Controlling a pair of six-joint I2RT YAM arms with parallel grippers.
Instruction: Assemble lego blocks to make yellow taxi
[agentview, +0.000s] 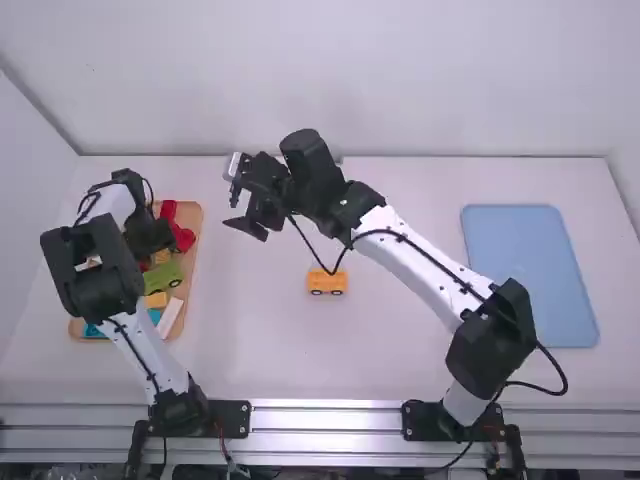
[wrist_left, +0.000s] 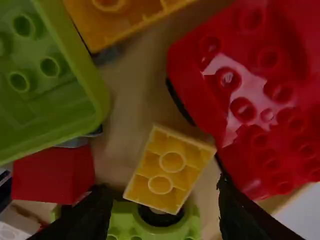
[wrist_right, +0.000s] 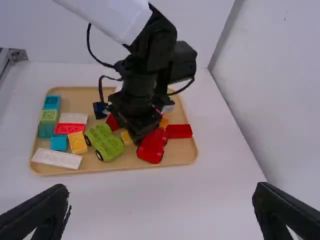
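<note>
A yellow block car body with dark wheels (agentview: 327, 284) stands on the middle of the table. My left gripper (agentview: 150, 238) is low over the wooden tray (agentview: 196, 222) of blocks. In the left wrist view, the open left gripper (wrist_left: 162, 215) has its fingers on either side of a small two-stud yellow block (wrist_left: 167, 170), apart from it. The right gripper (agentview: 238, 200) is held above the table, left of the middle and beyond the yellow car body. In the right wrist view, the right gripper (wrist_right: 161, 212) is wide open with nothing between its fingers.
Red pieces (wrist_left: 240, 90) and a green car body (wrist_left: 40, 85) lie close around the small yellow block. White (wrist_right: 56, 158), teal and other yellow blocks lie on the tray's other half. A blue tray (agentview: 530, 275) lies at the table's right.
</note>
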